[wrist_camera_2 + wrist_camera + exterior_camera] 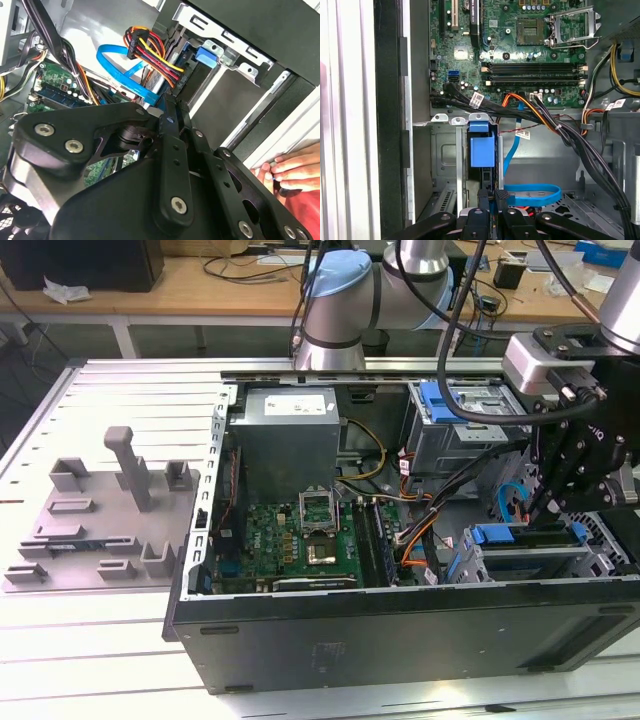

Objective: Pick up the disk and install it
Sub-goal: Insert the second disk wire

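The disk (482, 151) stands edge-on in a slot of the metal drive bay (445, 150), its blue carrier frame facing me. In the exterior view the disk (500, 536) sits low in the bay at the case's near right corner. My gripper (492, 196) reaches down onto the disk's outer edge, its two black fingers pressed close on either side of it. In the second wrist view the gripper (171, 106) meets that edge, and the carrier's blue tab (207, 53) lies deeper in the bay.
The open computer case (400, 625) lies on a metal table. Black cable bundles (560, 130), a blue flat cable (532, 194) and the motherboard (300, 540) crowd the bay's surroundings. A second drive cage (460, 425) stands behind. A person's hands are beside the case.
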You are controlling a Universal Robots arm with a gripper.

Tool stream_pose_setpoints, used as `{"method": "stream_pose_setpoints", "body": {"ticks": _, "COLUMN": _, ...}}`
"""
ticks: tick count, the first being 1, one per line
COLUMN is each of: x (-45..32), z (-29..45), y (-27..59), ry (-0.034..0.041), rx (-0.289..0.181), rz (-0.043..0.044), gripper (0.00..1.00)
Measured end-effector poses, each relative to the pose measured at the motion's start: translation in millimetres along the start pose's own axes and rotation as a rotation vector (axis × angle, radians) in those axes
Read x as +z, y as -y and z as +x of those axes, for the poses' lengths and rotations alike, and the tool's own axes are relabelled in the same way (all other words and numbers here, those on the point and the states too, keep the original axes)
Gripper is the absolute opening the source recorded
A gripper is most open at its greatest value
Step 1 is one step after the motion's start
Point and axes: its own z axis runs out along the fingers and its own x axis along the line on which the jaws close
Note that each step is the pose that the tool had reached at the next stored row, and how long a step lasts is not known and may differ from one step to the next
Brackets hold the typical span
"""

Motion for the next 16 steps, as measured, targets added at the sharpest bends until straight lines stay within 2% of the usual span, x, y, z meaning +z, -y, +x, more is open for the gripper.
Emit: {"method": "stream_pose_setpoints", "body": {"ticks": 16, "x": 3.0, "z": 0.0, "y": 0.9, "ry": 0.0008, "rx": 0.000, "rz": 0.0000, "gripper": 0.16}}
